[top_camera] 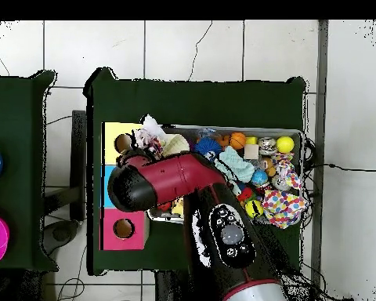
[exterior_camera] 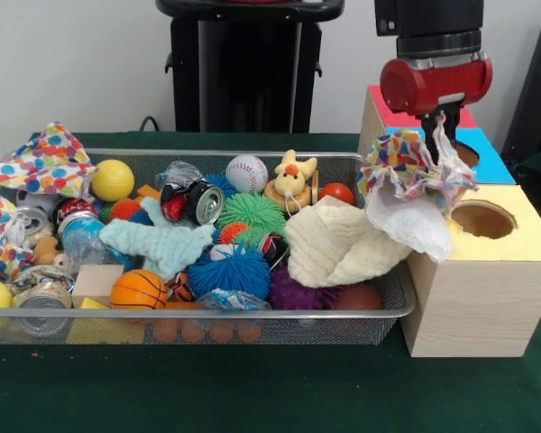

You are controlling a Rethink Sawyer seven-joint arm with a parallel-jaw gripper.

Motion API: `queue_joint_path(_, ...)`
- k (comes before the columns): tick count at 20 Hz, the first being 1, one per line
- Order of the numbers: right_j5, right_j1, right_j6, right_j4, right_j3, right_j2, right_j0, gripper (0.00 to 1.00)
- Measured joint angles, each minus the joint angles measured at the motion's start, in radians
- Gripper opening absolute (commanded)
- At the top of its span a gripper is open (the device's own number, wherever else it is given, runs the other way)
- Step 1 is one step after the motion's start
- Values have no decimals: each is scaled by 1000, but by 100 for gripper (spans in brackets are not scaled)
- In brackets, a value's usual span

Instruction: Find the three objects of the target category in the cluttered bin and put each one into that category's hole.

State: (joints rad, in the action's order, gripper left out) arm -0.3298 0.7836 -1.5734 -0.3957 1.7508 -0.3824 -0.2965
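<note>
Yellow hole [exterior_camera: 482,219] — polka-dot cloth [exterior_camera: 413,185] hanging from fingers [exterior_camera: 440,126]

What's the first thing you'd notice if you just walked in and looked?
The red arm's gripper dangling a polka-dot cloth beside the round hole in the yellow-topped wooden box. Next, the mesh bin left of it, crammed with toys: a baseball, spiky balls, a cream knitted cloth.

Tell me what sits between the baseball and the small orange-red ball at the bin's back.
The yellow rabbit toy stands between the baseball and the orange-red ball, in the front view.
</note>
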Motion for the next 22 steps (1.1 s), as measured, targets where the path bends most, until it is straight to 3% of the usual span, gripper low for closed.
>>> queue_joint_path(12, 243, -95, 0, 1, 0, 101, 75, 0)
queue_joint_path(22, 288, -104, 0, 33, 5, 122, 89, 0)
